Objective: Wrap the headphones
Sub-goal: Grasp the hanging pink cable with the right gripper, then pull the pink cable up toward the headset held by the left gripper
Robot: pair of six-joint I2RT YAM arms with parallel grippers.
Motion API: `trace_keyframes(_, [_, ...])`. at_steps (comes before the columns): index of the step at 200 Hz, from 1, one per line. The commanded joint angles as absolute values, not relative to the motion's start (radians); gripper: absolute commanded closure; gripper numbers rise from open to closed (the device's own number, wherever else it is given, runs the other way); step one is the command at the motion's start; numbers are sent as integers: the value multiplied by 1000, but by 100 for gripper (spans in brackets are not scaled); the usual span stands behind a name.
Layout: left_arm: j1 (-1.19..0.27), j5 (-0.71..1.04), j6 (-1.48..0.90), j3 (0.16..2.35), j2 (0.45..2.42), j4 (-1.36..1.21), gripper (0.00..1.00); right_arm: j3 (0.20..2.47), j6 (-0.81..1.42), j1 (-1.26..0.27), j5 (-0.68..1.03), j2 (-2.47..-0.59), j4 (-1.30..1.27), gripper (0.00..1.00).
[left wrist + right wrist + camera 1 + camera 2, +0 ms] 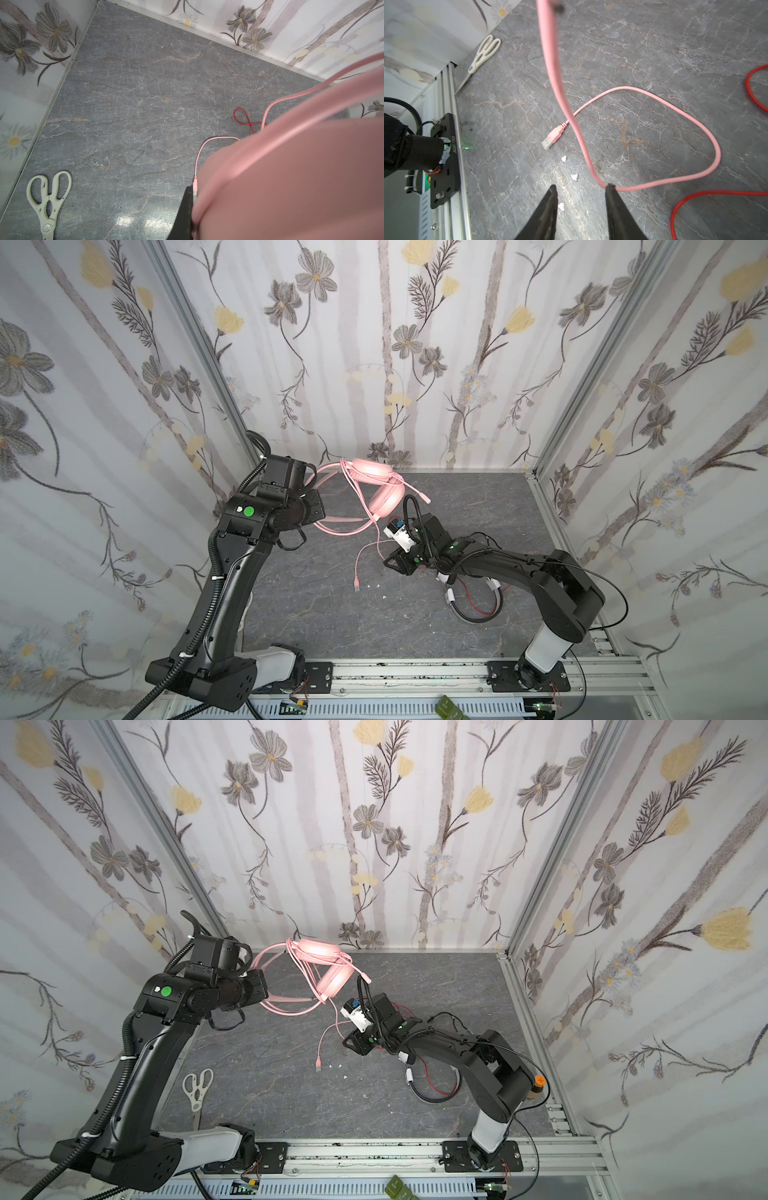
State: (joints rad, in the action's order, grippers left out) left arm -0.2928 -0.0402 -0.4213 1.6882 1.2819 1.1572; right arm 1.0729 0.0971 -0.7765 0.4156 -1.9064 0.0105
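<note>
Clamping the pink headset [384, 489] in the left gripper [318, 510], holding it raised near the back edge of the bench [332, 614], holding apart the jaws of the right gripper [581, 185] mid-bench, touching the hanging cable [675, 108] with one fingertip, leaving the black headset [450, 595] lying toward the right edge.

Mic-boom headset [386, 499] at back centre, other headset [450, 595] seemingly under right arm [519, 568], scissors [195, 1099] front left

Light was bright and even, shadows soft. In the left wrist view a white glare patch lay on the desk [133, 222], and the pink headset [301, 176], close to the lens, was blurred. Both top views bowed near their edges.
</note>
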Motion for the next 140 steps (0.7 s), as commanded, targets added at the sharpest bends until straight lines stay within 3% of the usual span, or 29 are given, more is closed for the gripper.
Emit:
trace_keyframes(1, [-289, -29, -431, 1706, 1282, 1120, 100, 1116, 59, -782, 368, -1960, 17, 59])
trace_keyframes(96, [-262, -4, -432, 1759, 1304, 1128, 100, 1200, 52, -807, 415, -2105, -17, 60])
trace_keyframes(107, [-259, -2, -434, 1767, 1307, 1128, 100, 1199, 55, -811, 419, -2105, -24, 67])
trace_keyframes(131, [-232, 0, -433, 1802, 1333, 1125, 100, 1161, 68, -816, 428, -2084, -44, 98])
trace_keyframes(140, [-209, 11, -434, 1824, 1351, 1125, 100, 1131, 76, -816, 428, -2066, -62, 100])
